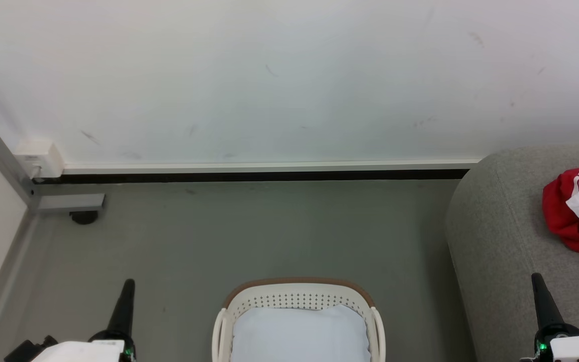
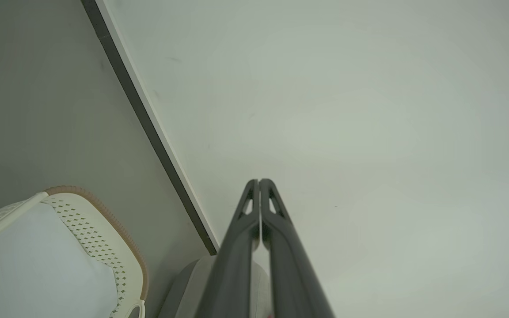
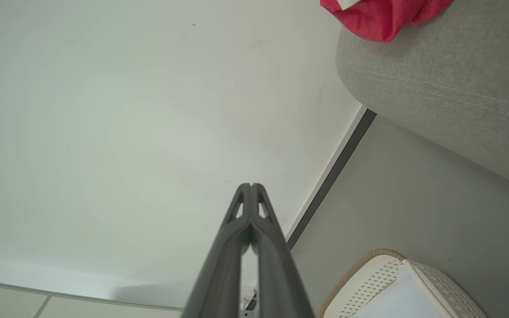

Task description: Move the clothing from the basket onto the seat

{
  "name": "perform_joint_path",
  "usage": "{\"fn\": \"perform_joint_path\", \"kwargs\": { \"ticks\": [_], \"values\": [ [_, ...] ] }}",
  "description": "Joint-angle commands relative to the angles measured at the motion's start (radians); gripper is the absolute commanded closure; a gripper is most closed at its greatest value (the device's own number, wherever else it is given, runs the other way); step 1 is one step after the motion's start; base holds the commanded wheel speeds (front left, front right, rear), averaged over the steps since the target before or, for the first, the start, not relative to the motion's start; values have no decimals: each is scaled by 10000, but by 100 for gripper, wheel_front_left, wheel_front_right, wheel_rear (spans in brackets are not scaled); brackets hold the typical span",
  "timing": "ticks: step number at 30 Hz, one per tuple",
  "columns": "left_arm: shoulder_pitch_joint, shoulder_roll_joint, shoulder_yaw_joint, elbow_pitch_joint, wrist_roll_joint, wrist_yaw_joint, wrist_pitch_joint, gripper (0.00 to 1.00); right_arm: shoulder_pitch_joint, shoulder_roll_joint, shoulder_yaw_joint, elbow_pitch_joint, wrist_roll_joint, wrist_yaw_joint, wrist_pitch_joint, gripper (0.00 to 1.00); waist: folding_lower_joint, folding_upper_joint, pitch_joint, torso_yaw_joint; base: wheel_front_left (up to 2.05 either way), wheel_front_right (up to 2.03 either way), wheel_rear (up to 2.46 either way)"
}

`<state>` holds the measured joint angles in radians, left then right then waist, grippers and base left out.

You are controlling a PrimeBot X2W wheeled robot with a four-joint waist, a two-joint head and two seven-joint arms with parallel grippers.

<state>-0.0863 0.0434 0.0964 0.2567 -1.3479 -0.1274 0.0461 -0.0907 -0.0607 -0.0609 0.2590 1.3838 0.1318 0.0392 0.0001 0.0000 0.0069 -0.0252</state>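
Observation:
The red clothing (image 1: 573, 211) with white panels lies bunched on the grey seat (image 1: 500, 236) at the right edge of the head view; its red fabric (image 3: 382, 17) also peeks in at the top of the right wrist view. The cream basket (image 1: 297, 300) with a brown rim stands on the floor at bottom centre, holding just its pale lining. My left gripper (image 1: 127, 285) points up at the lower left, shut and empty, its tips (image 2: 259, 182) pressed together. Over the seat's front, my right gripper (image 1: 537, 277) is likewise shut and empty, tips (image 3: 251, 186) touching.
A white wall (image 1: 289, 75) with a dark skirting strip (image 1: 249, 176) runs behind the grey floor (image 1: 269, 236). A metal frame leg with a caster (image 1: 83, 216) and a white box (image 1: 40, 156) sit in the left corner.

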Motion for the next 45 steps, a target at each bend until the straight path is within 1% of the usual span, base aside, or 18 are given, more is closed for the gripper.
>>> {"fn": "perform_joint_path", "kwargs": {
  "ticks": [1,35,45],
  "values": [
    [-165,91,58,-78,-255,-43,69,100,-149,-4,-63,-90,216,-14,44,100,0,0,-1,8,0,0,0],
    [-271,108,205,-129,-2731,-58,721,100,-222,48,-489,-174,2399,-21,728,100,-1,0,-38,251,0,0,0],
    [-265,107,199,-127,-2700,-58,722,100,-221,57,-498,-168,2343,-21,727,100,-1,0,-38,252,0,0,0]
  ]
}}
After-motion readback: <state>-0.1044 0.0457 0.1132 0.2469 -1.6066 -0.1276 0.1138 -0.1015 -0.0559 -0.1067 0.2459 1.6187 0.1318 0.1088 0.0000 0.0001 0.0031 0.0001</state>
